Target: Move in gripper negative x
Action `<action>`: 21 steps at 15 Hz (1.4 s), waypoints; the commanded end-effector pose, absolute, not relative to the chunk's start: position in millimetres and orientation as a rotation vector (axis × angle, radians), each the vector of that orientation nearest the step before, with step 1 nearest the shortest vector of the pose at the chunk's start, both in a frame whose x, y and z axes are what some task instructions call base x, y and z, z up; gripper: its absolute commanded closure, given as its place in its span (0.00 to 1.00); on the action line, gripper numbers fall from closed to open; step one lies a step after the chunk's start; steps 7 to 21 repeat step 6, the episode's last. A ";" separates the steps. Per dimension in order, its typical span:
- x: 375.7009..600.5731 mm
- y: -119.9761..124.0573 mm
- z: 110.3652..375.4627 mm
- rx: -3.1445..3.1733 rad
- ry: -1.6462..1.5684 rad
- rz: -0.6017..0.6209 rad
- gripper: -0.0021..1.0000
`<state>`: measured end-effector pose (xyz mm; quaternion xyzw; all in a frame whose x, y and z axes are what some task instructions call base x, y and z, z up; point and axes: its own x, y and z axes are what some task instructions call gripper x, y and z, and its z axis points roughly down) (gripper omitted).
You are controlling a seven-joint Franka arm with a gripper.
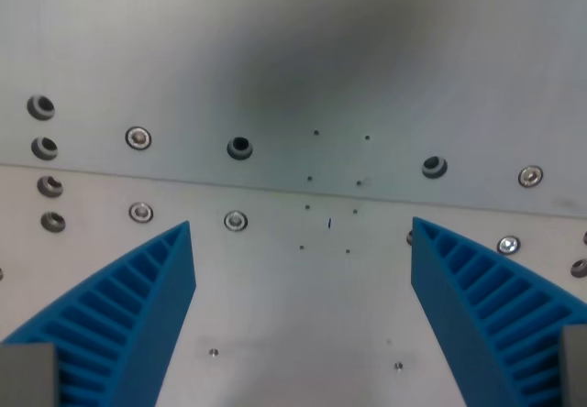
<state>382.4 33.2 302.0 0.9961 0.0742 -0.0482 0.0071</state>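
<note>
Blue ribbed claw spread wide, grasping nothing, above bare metal plate with screws.

End effector fingers flank btm corners, plate w/ screws behind.

A robot gripper seen from a camera mounted on its own wrist, looking down past its two fingers. Both fingers are bright blue, ribbed with parallel slats, and taper to pointed tips. One finger rises from the bottom corner on the wrist view's left, its tip leaning inward. The other finger rises from the bottom corner on the wrist view's right, mirroring it. The tips stand well apart with a wide gap between them, and nothing is held there. A grey block sits at the base of each finger, probably its mount, though only a corner shows.
</note>
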 end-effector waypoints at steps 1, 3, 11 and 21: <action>357.6 26.2 307.4 3.126 0.238 -0.017 0.00; 347.7 24.7 307.5 3.126 0.238 -0.017 0.00; 332.9 22.4 307.7 3.126 0.238 -0.017 0.00; 332.9 22.4 307.7 3.126 0.238 -0.017 0.00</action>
